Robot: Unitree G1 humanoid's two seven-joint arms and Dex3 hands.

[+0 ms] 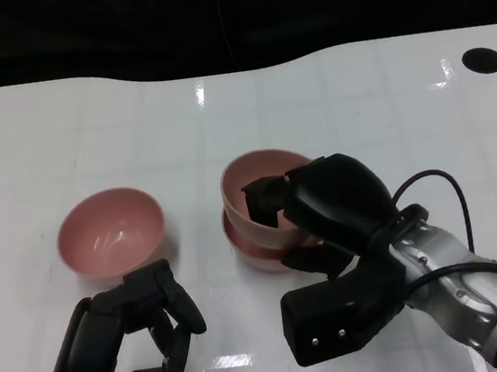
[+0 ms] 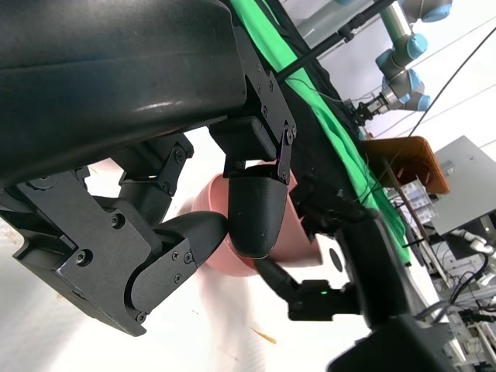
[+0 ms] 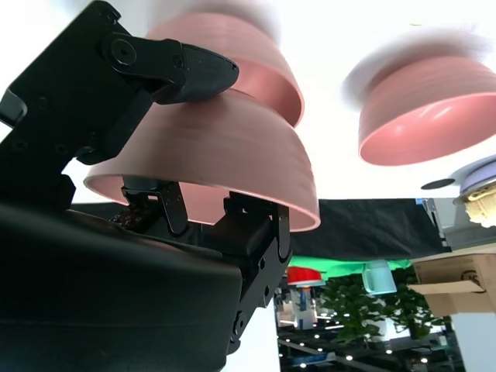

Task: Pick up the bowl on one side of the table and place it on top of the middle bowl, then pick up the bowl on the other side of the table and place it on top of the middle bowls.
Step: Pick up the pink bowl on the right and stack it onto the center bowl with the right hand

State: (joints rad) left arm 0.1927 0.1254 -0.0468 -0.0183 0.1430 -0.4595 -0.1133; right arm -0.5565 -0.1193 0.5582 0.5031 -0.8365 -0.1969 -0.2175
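Your right hand has its fingers closed on the rim of the top bowl. Some fingers reach inside the bowl and one lies on its outer wall, so the rim is pinched between them. You can see this grip in the right wrist view too, where a black finger presses on the pink outside of the bowl.

The top bowl is pink and round, with its open side up. It sits in the middle bowl, which is also pink and shows only as a rim below it. The top bowl tips a little and does not look fully settled into the one under it. Both are in the middle of the white surface.

Your left hand holds nothing. Its fingers are curled a little and shut. It hovers low, near you, just beside the left bowl.

The left bowl is pink too. It stands upright by itself on the surface, well apart from the two stacked bowls.
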